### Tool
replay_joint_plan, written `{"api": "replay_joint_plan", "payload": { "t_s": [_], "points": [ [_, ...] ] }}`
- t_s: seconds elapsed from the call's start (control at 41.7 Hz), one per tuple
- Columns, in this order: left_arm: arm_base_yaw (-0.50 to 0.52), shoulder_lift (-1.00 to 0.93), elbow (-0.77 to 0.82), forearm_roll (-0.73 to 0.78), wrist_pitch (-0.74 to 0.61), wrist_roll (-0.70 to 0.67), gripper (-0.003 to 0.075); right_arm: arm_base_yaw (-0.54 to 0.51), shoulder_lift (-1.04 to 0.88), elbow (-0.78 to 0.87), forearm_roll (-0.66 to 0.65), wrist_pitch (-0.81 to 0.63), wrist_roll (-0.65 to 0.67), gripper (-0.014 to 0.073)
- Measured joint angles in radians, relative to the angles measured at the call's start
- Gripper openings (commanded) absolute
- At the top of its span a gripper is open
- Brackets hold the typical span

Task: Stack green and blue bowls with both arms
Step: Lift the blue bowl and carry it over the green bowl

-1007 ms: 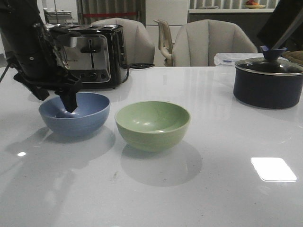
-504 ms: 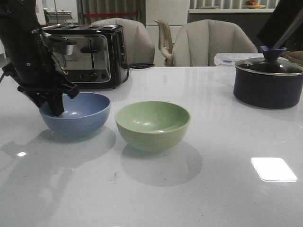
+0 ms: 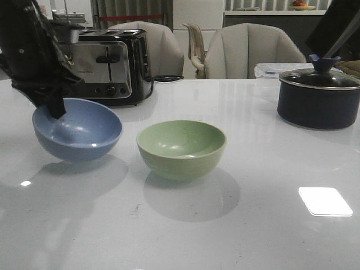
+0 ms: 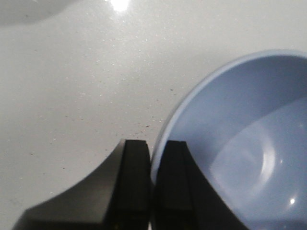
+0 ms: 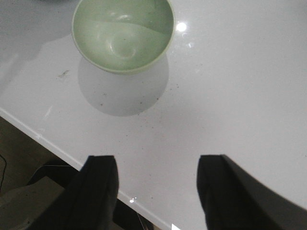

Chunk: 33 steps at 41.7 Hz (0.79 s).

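Front view: left arm (image 3: 31,50) cropped by the top and left edges, its fingers (image 3: 56,107) masking the blue bowl's (image 3: 79,132) far-left rim. Right arm (image 3: 337,28) cut off at the top-right corner; pot (image 3: 318,98) clipped right.

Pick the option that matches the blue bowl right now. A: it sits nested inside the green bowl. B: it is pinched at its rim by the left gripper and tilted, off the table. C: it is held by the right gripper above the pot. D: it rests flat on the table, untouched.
B: the left gripper has its fingers shut on the rim of the blue bowl, which hangs tilted over its shadow, apart from the green bowl.
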Motion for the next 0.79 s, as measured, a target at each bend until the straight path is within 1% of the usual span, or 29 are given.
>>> {"api": "replay_joint_plan", "payload": {
  "t_s": [0.216, 0.312, 0.456, 0.576, 0.792],
  "points": [
    [0.0, -0.143, -0.006, -0.025, 0.015, 0.0, 0.0101, 0.0, 0.0, 0.0, 0.0, 0.0, 0.0, 0.0484],
    [0.0, -0.176, -0.023, -0.087, 0.043, 0.0, 0.0101, 0.0, 0.0, 0.0, 0.0, 0.0, 0.0, 0.0484],
    [-0.014, -0.188, -0.053, -0.231, 0.066, 0.006, 0.0101, 0.0, 0.0, 0.0, 0.0, 0.0, 0.0, 0.0484],
    [-0.056, -0.185, -0.055, -0.334, 0.067, 0.022, 0.0101, 0.0, 0.0, 0.0, 0.0, 0.0, 0.0, 0.0484],
    [-0.155, -0.134, -0.056, -0.383, 0.044, 0.029, 0.0101, 0.0, 0.0, 0.0, 0.0, 0.0, 0.0, 0.0484]
  ]
}}
